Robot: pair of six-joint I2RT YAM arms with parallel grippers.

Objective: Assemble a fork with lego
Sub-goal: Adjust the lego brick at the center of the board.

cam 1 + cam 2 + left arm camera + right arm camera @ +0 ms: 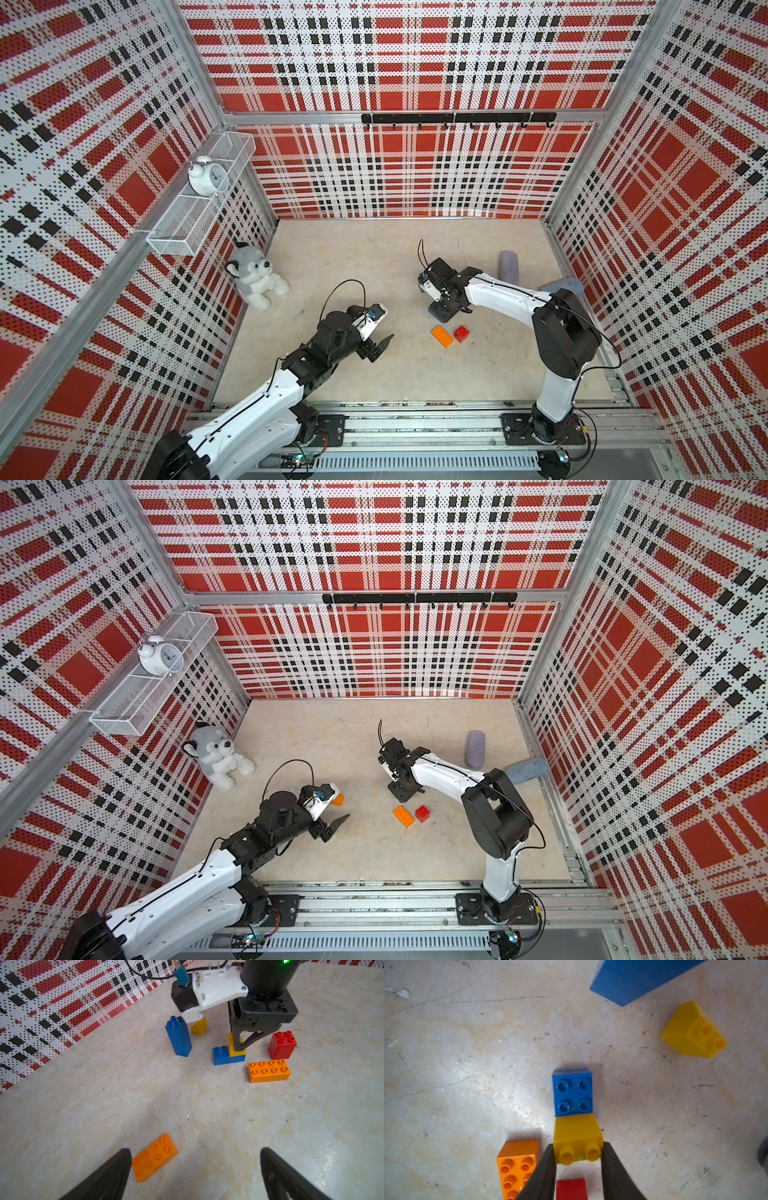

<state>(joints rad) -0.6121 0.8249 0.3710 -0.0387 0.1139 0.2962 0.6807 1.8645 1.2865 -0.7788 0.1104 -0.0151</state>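
My right gripper (578, 1155) is shut on a yellow brick (577, 1136) that stands on one end of a long blue brick (572, 1093). Beside it lie an orange brick (269, 1071) and a red brick (282, 1045). A tall blue bar (178, 1036) stands upright, with a second yellow brick (199, 1026) on its side behind it. My left gripper (196, 1157) is open and holds nothing; another orange brick (154, 1156) lies just inside one of its fingers (122, 1163). No fork is in view. In both top views the right gripper (442, 311) covers the blue brick.
A plush husky (257, 276) sits by the left wall. Two grey objects (509, 266) (561, 284) lie at the right rear of the floor. A wire shelf (174, 232) holding an alarm clock (208, 176) hangs on the left wall.
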